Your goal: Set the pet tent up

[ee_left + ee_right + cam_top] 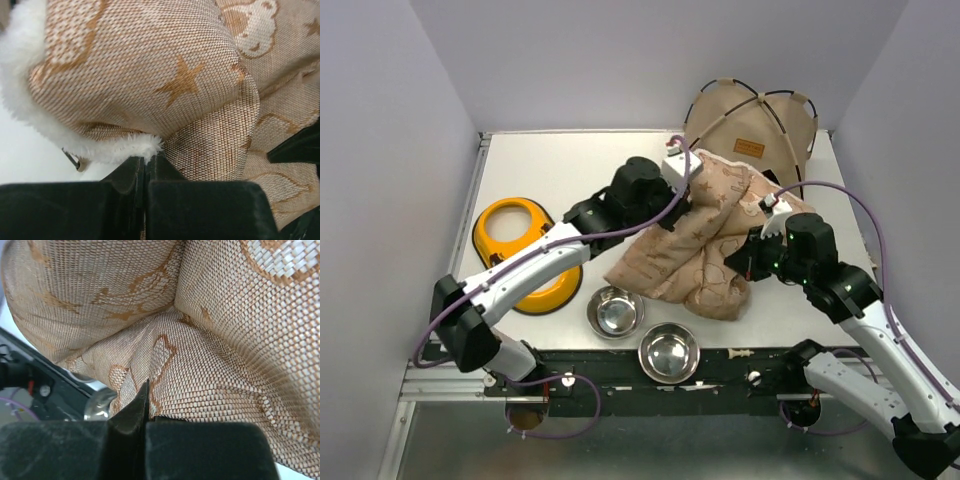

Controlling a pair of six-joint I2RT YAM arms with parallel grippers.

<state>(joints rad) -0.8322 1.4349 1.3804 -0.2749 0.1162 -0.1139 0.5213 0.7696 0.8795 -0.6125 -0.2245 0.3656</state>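
The pet tent (750,125), tan with thin black crossing poles and a small brown label, stands at the back right corner of the table. In front of it my grippers hold up a cushion (700,245) of tan woven cloth with star patterns and a white fluffy edge (30,100). My left gripper (692,172) is shut on the cushion's far left edge; in the left wrist view the jaws (145,160) pinch fur and cloth (150,65). My right gripper (752,245) is shut on the cushion's right side, and in the right wrist view its closed tips (148,390) press into a fold of the cloth (225,340).
An orange pet bowl holder (525,250) sits at the left of the table (560,160). Two steel bowls (615,311) (668,351) stand near the front edge, one of them showing in the right wrist view (97,402). Walls close in on three sides.
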